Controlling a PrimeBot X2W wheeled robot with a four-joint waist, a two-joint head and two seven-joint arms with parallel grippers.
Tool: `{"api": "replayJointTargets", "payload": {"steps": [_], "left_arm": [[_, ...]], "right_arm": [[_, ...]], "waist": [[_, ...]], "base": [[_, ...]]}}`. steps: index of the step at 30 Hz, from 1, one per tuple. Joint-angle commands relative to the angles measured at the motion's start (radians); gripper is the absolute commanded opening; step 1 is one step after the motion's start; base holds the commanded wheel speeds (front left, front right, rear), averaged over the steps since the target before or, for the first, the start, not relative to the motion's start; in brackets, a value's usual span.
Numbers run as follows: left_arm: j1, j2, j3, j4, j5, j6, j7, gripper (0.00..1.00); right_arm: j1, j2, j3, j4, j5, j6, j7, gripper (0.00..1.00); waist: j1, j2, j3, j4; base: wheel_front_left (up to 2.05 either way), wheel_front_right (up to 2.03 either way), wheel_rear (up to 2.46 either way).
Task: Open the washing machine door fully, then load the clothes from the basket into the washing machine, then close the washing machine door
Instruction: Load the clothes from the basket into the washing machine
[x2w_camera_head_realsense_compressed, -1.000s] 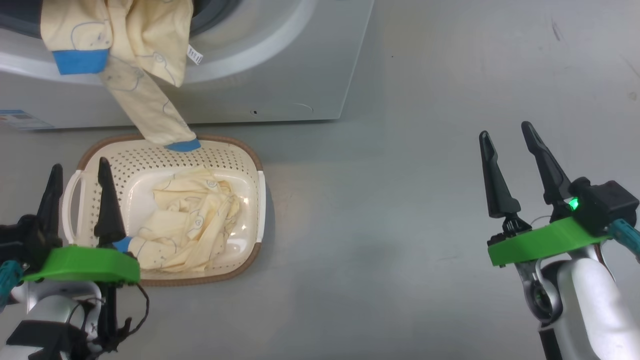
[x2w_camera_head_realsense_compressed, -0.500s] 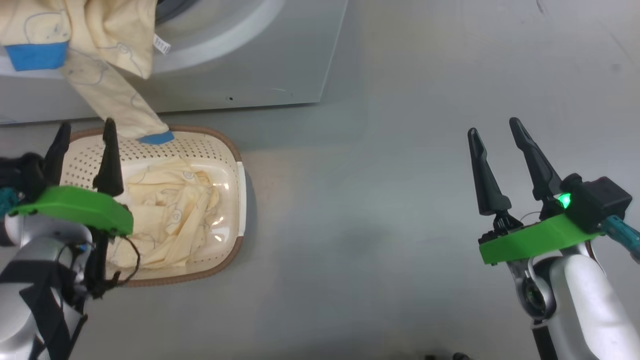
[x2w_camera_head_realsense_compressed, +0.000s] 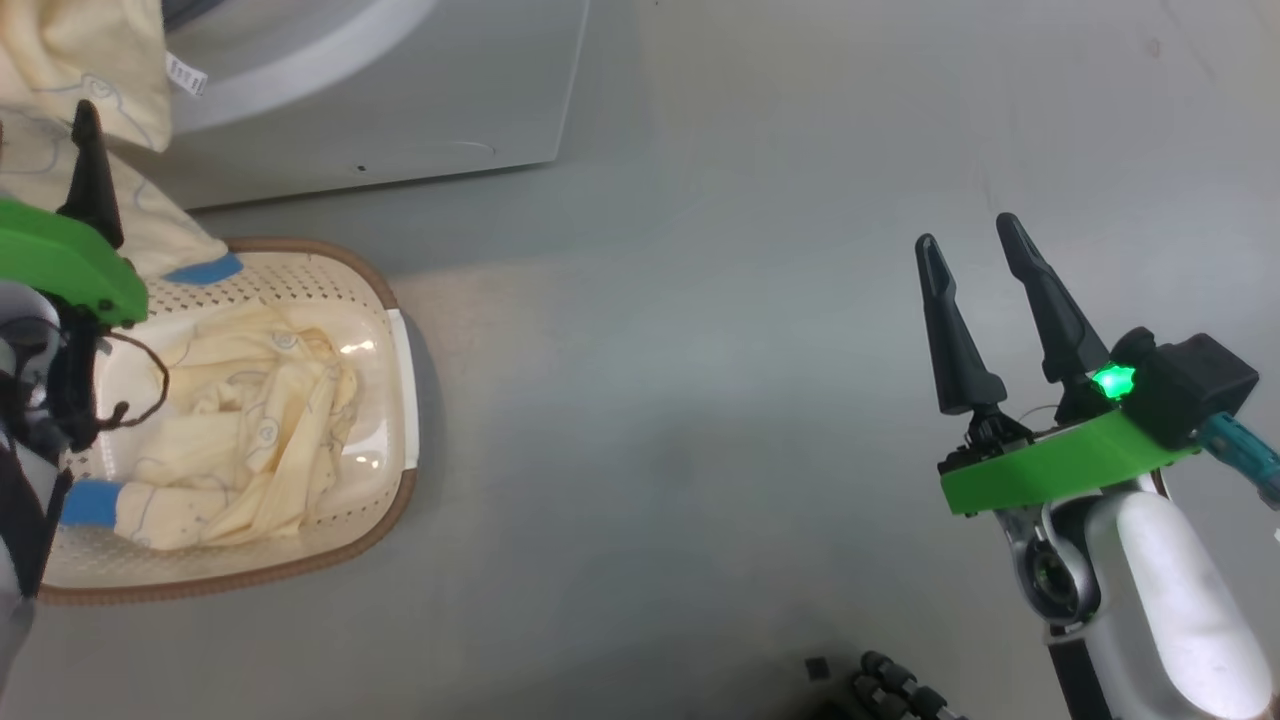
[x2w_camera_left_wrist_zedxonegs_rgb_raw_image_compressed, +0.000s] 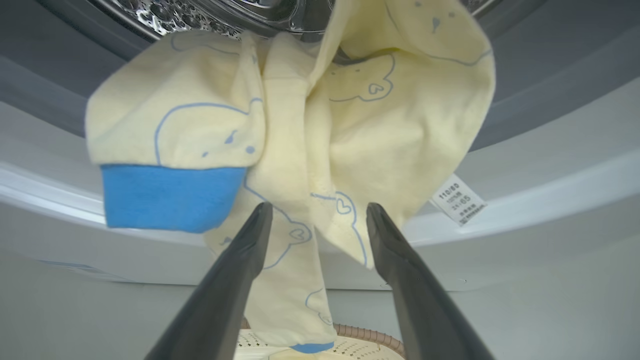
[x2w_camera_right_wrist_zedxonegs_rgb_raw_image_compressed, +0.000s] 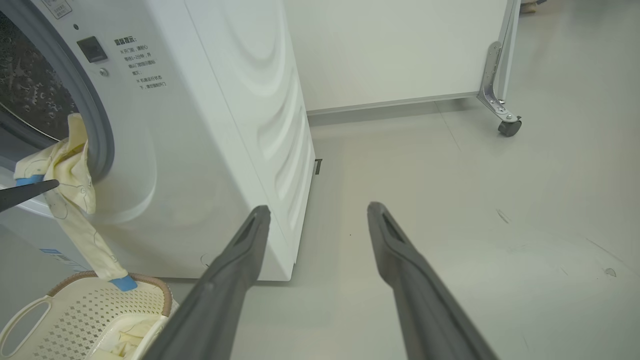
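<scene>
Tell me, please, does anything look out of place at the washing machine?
Yes. One cream garment hangs out of the washing machine opening; its blue-cuffed sleeve trails down to the basket rim. It is not fully inside.

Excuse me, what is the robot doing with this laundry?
The robot is loading a white front-loading washing machine from a cream perforated plastic basket. One pale yellow garment hangs out of the drum opening, its blue cuff reaching the basket's rim; the open left gripper points at it. More yellow clothes lie in the basket. The open right gripper hovers over the floor.
</scene>
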Motion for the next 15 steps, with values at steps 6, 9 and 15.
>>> {"api": "replayJointTargets", "payload": {"steps": [6, 9, 15], "left_arm": [[-0.105, 0.063, 0.046, 0.087, -0.011, -0.005, 0.035, 1.00], [-0.142, 0.070, 0.046, 0.139, -0.012, -0.005, 0.054, 1.00], [-0.196, 0.070, 0.035, 0.201, -0.009, 0.002, 0.094, 0.00]], "right_arm": [[-0.019, -0.008, 0.032, -0.038, 0.026, 0.004, -0.007, 1.00], [-0.024, -0.008, 0.039, -0.039, 0.036, 0.004, -0.007, 1.00], [-0.030, -0.008, 0.038, -0.041, 0.053, 0.004, -0.007, 1.00]], "waist": [[-0.0002, 0.0000, 0.032, -0.035], [-0.0002, 0.0000, 0.043, -0.048], [-0.0002, 0.0000, 0.053, -0.055]], "base": [[0.00, 0.00, 0.00], [0.00, 0.00, 0.00], [0.00, 0.00, 0.00]]}}
